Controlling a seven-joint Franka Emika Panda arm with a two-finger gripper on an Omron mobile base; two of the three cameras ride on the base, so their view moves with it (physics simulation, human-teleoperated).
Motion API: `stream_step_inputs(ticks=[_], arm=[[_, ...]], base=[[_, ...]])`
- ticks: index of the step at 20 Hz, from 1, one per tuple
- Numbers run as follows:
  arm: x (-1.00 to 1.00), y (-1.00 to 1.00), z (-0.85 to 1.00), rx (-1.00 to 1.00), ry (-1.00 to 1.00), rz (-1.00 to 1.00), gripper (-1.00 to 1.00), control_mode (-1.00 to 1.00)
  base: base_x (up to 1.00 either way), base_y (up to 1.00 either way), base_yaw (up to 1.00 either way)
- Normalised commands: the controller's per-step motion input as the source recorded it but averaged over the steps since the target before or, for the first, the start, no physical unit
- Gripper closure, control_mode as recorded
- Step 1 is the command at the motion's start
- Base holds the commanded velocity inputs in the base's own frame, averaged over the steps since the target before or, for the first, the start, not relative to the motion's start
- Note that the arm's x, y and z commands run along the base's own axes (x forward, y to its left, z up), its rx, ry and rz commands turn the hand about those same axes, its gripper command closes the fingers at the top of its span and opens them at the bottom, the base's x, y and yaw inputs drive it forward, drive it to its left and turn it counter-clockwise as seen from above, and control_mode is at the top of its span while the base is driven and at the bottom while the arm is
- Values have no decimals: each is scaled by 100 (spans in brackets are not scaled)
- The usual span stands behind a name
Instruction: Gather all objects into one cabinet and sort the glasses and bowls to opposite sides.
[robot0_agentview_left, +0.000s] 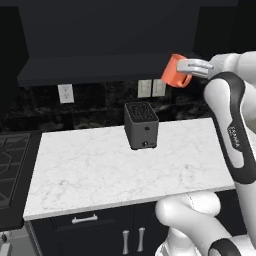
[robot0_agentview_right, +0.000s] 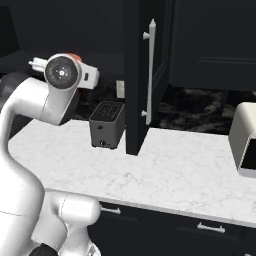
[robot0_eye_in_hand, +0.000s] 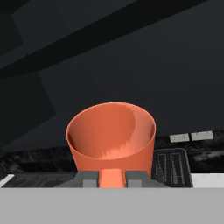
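Above the white counter (robot0_agentview_left: 125, 160), well over the black toaster (robot0_agentview_left: 141, 125) and to its right, I hold the salmon-orange cup (robot0_agentview_left: 175, 70) aloft; the gripper (robot0_agentview_left: 186, 66) pinches its handle; it looks light, rigid, smooth, likely slippery.

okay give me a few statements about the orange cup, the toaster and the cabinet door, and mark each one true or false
1. The hand is shut on the orange cup and holds it above the counter. True.
2. The cup stands on the counter beside the toaster. False: it is up in the air, held by the hand, above the toaster's height.
3. The cabinet door with the long silver handle stands open. True.
4. The toaster is white. False: it is dark grey.
5. The cup looks empty inside. True, as the hand view shows.
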Motion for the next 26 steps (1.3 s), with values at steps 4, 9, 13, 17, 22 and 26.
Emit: stream_step_inputs(ticks=[4, 9, 13, 17, 22, 26], arm=[[-100, 0, 1, 0, 0, 5, 100, -100], [-100, 1, 0, 0, 0, 0, 100, -100], [-89, 9, 0, 0, 0, 0, 100, -100], [-78, 18, 0, 0, 3, 0, 100, -100], [-67, 39, -2, -4, 6, 0, 100, -100], [-56, 38, 0, -11, 4, -5, 100, -100]], base=[[0, 0, 0], [0, 0, 0], [0, 0, 0], [0, 0, 0], [0, 0, 0], [0, 0, 0]])
